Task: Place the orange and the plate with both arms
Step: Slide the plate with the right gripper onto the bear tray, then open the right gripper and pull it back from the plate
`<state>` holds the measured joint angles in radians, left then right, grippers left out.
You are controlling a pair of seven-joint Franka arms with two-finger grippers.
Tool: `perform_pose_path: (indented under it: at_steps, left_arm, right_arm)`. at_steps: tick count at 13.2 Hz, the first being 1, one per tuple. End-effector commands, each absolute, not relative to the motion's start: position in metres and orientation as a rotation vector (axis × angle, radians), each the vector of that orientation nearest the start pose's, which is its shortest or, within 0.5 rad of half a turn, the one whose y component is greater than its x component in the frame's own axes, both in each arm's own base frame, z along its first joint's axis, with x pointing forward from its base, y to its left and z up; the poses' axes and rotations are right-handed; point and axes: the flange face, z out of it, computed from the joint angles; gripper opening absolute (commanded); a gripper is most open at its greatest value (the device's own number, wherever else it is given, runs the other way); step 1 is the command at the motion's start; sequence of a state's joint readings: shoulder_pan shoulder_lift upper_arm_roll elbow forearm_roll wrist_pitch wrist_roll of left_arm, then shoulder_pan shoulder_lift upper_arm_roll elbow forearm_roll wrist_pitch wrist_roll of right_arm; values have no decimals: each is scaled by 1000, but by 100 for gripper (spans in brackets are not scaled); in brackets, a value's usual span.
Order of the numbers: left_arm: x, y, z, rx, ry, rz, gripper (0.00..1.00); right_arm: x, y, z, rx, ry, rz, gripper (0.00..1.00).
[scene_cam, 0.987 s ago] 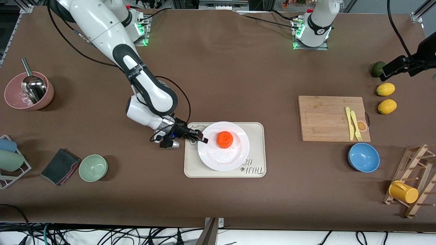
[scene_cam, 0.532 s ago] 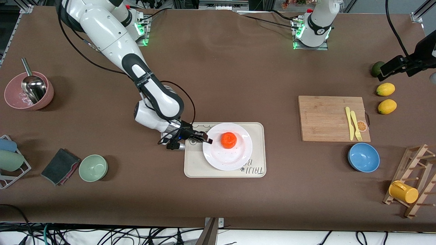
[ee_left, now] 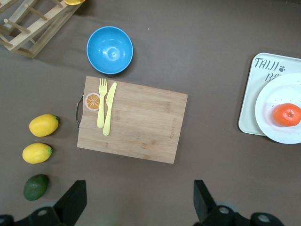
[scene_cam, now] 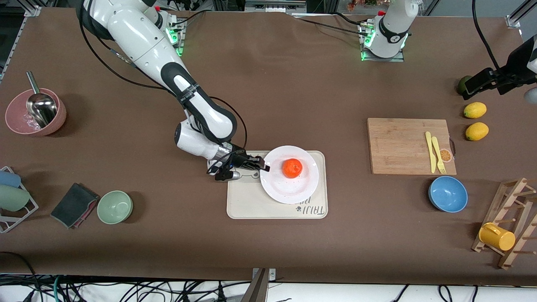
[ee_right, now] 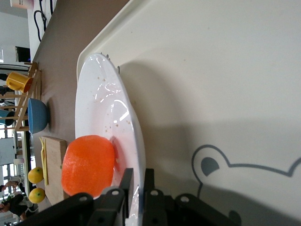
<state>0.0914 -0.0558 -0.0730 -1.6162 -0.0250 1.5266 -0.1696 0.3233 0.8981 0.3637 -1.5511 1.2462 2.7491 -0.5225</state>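
The white plate [scene_cam: 289, 184] lies on the cream bear-printed tray [scene_cam: 251, 205] with the orange [scene_cam: 292, 168] on it. My right gripper [scene_cam: 264, 167] is shut on the plate's rim at the side toward the right arm's end of the table. In the right wrist view the fingers [ee_right: 127, 181] pinch the plate's edge [ee_right: 101, 117], with the orange [ee_right: 88, 165] just past them. My left gripper [scene_cam: 476, 86] is open and empty, held high over the table near the dark green fruit. The plate [ee_left: 282, 101] and orange [ee_left: 287, 115] also show in the left wrist view.
A wooden cutting board [scene_cam: 402, 144] with a yellow knife and fork, two lemons [scene_cam: 475, 110], a green fruit [scene_cam: 462, 84], a blue bowl [scene_cam: 447, 193] and a rack with a yellow cup [scene_cam: 496, 236] stand toward the left arm's end. A green bowl [scene_cam: 115, 206], cloth and pink bowl [scene_cam: 21, 121] stand toward the right arm's end.
My right gripper has slid the plate with the orange across the tray toward the left arm's end and slightly away from the front camera. The left gripper drifted a little.
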Motion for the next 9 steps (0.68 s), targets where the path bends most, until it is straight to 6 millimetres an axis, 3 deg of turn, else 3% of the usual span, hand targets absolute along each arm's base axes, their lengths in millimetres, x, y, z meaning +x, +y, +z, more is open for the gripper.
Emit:
perform_pose_path:
  at_steps: [1, 2, 5, 9]
  left_arm:
    - [534, 5, 635, -3123, -276, 53, 100]
    - [534, 4, 635, -3122, -274, 52, 100]
    - [534, 4, 635, -3123, -269, 53, 100]
    - [535, 4, 635, -3123, -264, 52, 100]
  right_arm:
    - [608, 379, 157, -2288, 76, -189, 74]
    - [613, 376, 164, -2303, 46, -213, 78]
    - [625, 359, 180, -2382, -110, -277, 77]
    - [642, 339, 213, -2471, -446, -263, 77]
